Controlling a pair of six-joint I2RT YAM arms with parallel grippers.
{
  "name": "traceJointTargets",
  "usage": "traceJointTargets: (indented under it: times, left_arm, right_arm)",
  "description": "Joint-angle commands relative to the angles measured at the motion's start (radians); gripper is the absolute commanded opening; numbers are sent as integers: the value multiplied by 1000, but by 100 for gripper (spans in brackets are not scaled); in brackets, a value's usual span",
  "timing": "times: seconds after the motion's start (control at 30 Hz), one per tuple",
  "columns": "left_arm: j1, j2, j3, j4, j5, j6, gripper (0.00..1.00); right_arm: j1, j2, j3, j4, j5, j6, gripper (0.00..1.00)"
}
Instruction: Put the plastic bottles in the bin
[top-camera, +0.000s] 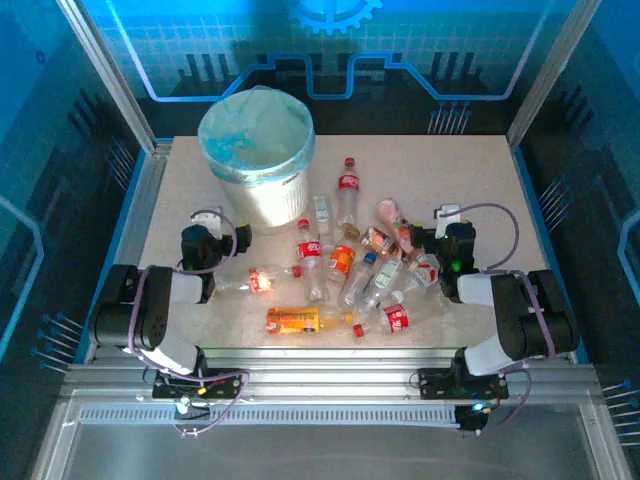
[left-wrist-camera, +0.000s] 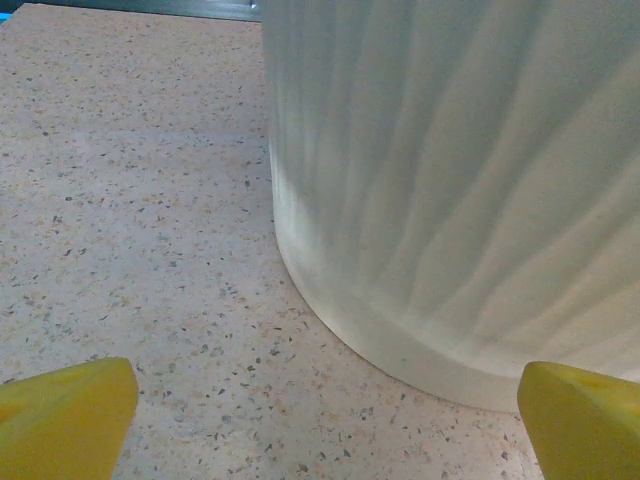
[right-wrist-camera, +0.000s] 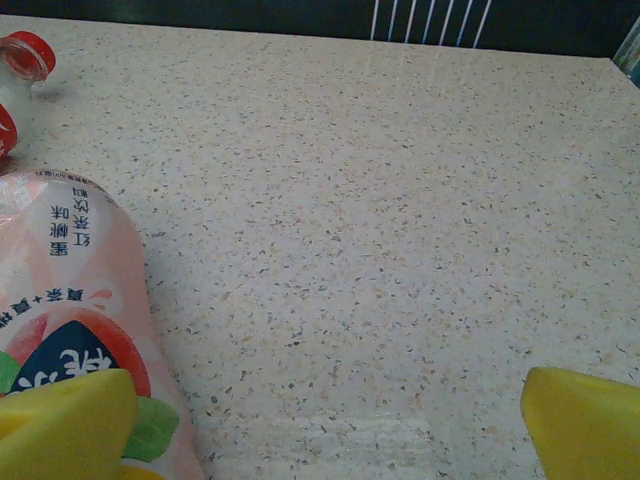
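Overhead, the translucent whitish-teal bin (top-camera: 256, 150) stands far-left on the speckled table (top-camera: 480, 180). Clear plastic bottles (top-camera: 345, 265), capped red, white or blue, lie scattered between the arms.

Left wrist: left gripper (left-wrist-camera: 325, 430) spread empty before the bin's ribbed wall.

Right wrist: right gripper (right-wrist-camera: 325, 425) released, pink-labelled bottle (right-wrist-camera: 70, 300) beside one finger.

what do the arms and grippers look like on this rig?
The left arm and the right arm have black joint housings and white link shells. A thin purplish cable loops at each wrist. The right wrist has a small green light. The left gripper and right gripper have yellow wedge-tipped fingers.
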Motion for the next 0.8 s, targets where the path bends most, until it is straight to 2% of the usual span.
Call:
traceJointTargets:
  times: [0.0,0.77]
  left_arm:
    - [-5,-4,16,17,-7,22,99]
    - [0,-3,16,18,5,16,99]
  right_arm:
    - [1,9,11,20,12,-1,100]
    - [2,9,10,20,12,0,100]
